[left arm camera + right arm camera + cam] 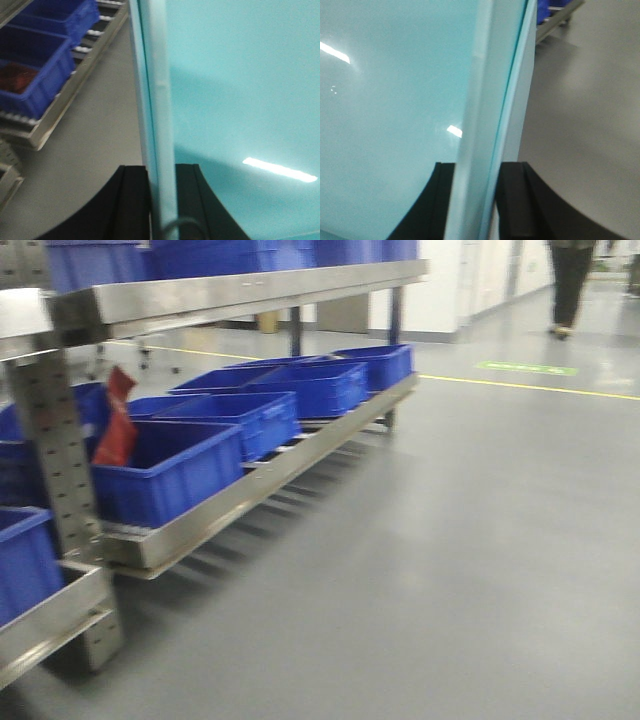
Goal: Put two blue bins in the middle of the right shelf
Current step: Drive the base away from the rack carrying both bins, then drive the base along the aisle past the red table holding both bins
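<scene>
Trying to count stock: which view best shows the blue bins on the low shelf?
The exterior front-facing view: the blue bins sit in a row along the low shelf. The left wrist view catches only two at upper left, beside a pale teal panel; the right wrist view shows a blue sliver at top right.

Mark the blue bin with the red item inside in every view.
Exterior front: the red-item bin is left of centre, nearest on the low rack.
Left wrist: the bin is at the left edge, left of the clamped teal bin.
Right wrist: cannot be picked out; only a blue sliver shows in the top right corner.
Shared landmark: the steel rack rail.
</scene>
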### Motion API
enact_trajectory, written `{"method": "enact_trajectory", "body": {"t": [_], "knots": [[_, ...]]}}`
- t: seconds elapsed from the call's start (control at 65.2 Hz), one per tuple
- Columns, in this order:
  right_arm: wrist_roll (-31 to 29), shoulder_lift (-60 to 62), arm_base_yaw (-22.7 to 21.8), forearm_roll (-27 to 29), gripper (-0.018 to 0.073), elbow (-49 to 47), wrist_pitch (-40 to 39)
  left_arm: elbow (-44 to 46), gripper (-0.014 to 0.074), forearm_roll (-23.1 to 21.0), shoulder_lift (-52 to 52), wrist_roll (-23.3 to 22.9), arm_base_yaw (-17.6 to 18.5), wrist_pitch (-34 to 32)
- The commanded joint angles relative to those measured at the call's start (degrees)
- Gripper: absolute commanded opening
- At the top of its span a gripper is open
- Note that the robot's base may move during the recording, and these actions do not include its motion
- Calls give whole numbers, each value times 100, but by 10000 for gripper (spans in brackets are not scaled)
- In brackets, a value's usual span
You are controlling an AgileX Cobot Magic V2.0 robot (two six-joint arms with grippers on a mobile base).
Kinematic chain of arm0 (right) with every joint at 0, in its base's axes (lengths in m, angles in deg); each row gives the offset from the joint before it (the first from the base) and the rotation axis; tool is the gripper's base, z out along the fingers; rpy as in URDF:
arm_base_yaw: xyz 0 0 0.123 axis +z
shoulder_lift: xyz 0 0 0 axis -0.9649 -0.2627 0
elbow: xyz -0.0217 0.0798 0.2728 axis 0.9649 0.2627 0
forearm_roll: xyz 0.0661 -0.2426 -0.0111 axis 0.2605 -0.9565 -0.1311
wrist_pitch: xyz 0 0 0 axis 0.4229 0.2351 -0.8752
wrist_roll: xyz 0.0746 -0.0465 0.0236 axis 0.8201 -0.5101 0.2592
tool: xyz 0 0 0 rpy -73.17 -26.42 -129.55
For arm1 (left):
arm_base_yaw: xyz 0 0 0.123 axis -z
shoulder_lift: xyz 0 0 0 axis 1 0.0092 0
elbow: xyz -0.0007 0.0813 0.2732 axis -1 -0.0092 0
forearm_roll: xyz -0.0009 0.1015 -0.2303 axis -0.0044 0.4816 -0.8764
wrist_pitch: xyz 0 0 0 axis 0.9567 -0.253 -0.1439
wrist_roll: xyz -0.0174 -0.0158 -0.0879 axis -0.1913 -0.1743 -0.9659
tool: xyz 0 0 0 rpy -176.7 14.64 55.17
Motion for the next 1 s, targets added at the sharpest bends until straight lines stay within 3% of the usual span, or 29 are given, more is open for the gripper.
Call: {"method": "enact_trajectory", "body": {"t": [0.0,0.981], "knots": [[-47,98,6,276,-153,-102,-417,87,-111,-194,-70,7,40,-581],[-47,98,6,276,-153,-102,-417,87,-111,-194,-35,7,40,-581]]}}
